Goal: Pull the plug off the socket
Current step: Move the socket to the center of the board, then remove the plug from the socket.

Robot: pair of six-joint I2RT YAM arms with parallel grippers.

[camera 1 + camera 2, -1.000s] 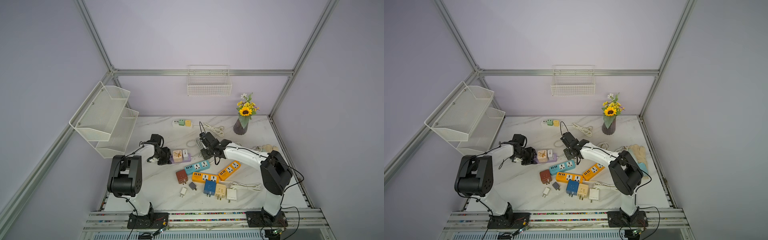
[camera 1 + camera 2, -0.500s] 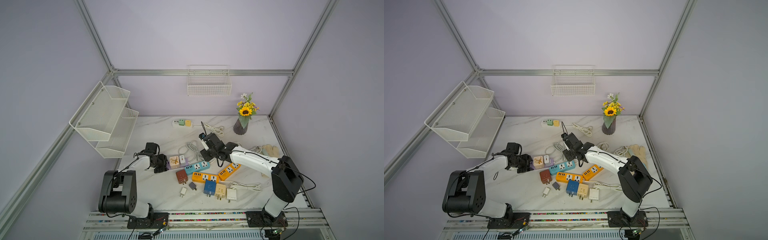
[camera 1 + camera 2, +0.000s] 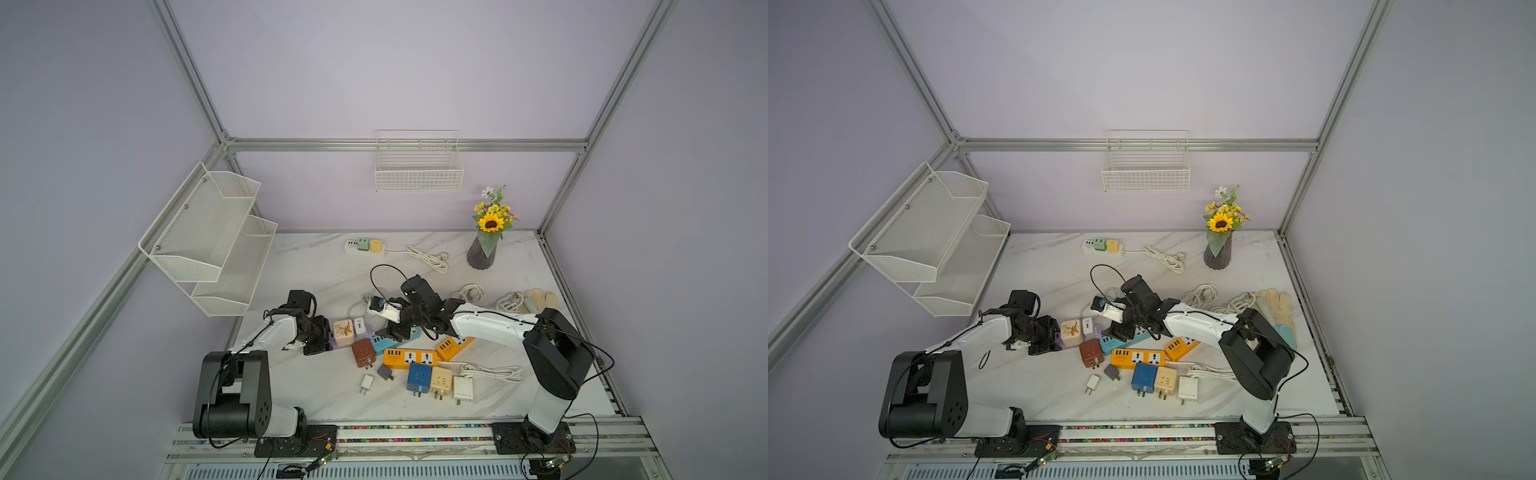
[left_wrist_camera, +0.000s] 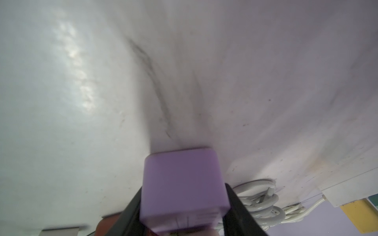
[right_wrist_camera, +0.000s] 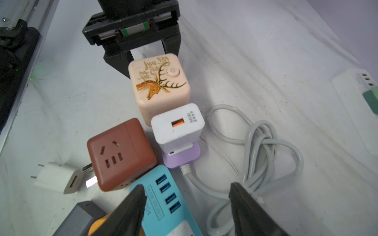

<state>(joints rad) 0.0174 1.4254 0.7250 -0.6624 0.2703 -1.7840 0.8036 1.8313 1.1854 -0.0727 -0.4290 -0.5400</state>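
The purple socket (image 5: 184,156) lies on the marble table, and my left gripper (image 4: 184,196) is shut on its near end. Two plugs stand in it: a pink cube with a deer print (image 5: 161,85) beside my left gripper (image 5: 143,47), and a white USB charger (image 5: 178,124) at the cable end. My right gripper (image 5: 187,190) is open, hovering over the USB end of a blue power strip (image 5: 163,196), just short of the white charger, holding nothing. In both top views the left gripper (image 3: 318,336) and right gripper (image 3: 392,330) flank the pink cube (image 3: 1071,332) and white charger (image 3: 1087,325).
A brown cube socket (image 5: 120,153), a small white plug (image 5: 59,176) and a coiled white cable (image 5: 261,147) crowd the purple socket. Orange strips (image 3: 409,358), blue (image 3: 418,377) and beige (image 3: 440,379) cubes lie in front. A vase (image 3: 482,251), gloves (image 3: 540,299) and a white strip (image 3: 363,246) sit farther back.
My right gripper's jaws have opened and it has come forward, over the blue strip. My left gripper has drawn the purple socket with its plugs toward the table's front.
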